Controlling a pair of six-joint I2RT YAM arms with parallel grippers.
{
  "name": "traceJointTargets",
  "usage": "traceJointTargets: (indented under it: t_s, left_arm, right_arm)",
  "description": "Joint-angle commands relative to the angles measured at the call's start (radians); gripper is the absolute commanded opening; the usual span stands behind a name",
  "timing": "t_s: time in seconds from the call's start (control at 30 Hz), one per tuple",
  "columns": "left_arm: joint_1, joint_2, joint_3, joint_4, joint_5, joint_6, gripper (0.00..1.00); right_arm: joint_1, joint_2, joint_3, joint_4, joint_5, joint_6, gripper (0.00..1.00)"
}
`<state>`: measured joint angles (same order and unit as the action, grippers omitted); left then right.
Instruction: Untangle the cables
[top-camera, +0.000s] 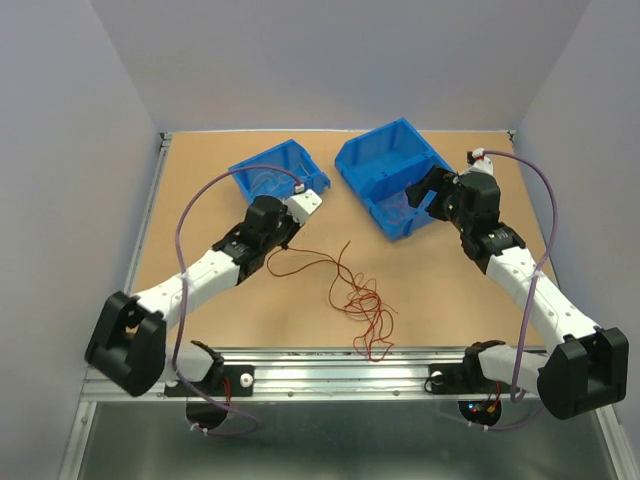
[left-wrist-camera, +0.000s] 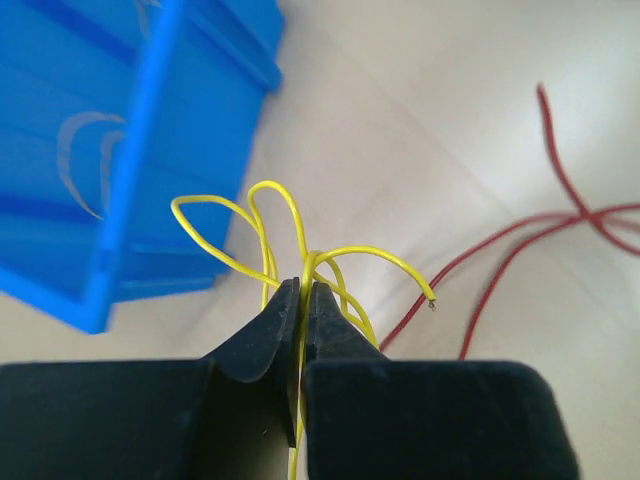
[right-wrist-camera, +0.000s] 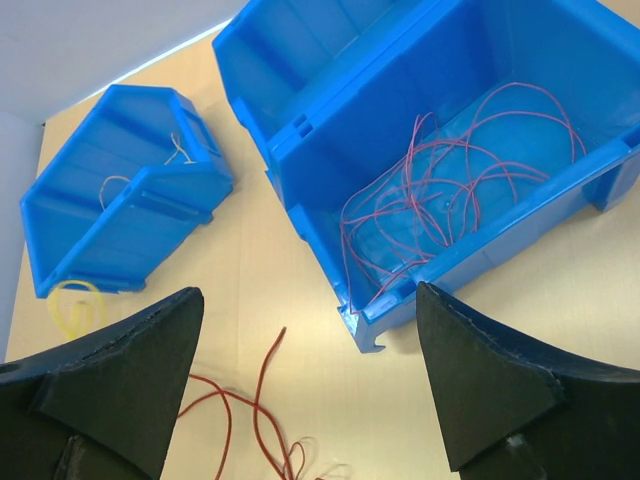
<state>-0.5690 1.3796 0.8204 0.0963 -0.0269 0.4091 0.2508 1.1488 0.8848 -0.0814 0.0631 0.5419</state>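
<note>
My left gripper (left-wrist-camera: 301, 290) is shut on a looped yellow cable (left-wrist-camera: 262, 228), held above the table just in front of the left blue bin (left-wrist-camera: 120, 150). The yellow loops also show in the right wrist view (right-wrist-camera: 74, 302). A tangle of red and dark red cables (top-camera: 358, 300) lies on the table between the arms, one strand trailing toward the left gripper (top-camera: 290, 232). My right gripper (right-wrist-camera: 310, 330) is open and empty, hovering at the near edge of the right blue bin (right-wrist-camera: 470, 250), which holds several pink-red cables (right-wrist-camera: 450, 190).
The left blue bin (top-camera: 272, 175) and right blue bin (top-camera: 395, 175) stand tilted at the back of the table. A pale wire lies in the left bin (right-wrist-camera: 115, 185). A metal rail (top-camera: 340, 375) runs along the table's near edge.
</note>
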Motion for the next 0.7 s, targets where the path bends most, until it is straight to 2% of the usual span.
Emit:
traceJointTargets:
  t_s: [0.0, 0.13, 0.3, 0.5, 0.67]
  left_arm:
    - [-0.003, -0.181, -0.09, 0.195, 0.053, 0.039, 0.0]
    - [-0.005, -0.287, -0.133, 0.256, 0.111, 0.062, 0.0]
    - [-0.003, -0.283, -0.024, 0.207, 0.128, 0.046, 0.0]
    - [-0.003, -0.136, 0.169, 0.123, 0.228, 0.06, 0.0]
    - [-0.003, 0.088, 0.388, 0.112, 0.309, 0.051, 0.0]
  right_arm:
    - [0.008, -0.008, -0.027, 0.063, -0.011, -0.014, 0.91]
    - [0.008, -0.012, -0.032, 0.069, -0.008, -0.014, 0.91]
    - [0.008, -0.009, -0.035, 0.072, -0.017, -0.014, 0.91]
    - [0.008, -0.008, -0.043, 0.101, -0.036, -0.019, 0.91]
    - [0.008, -0.014, -0.049, 0.108, -0.032, -0.02, 0.91]
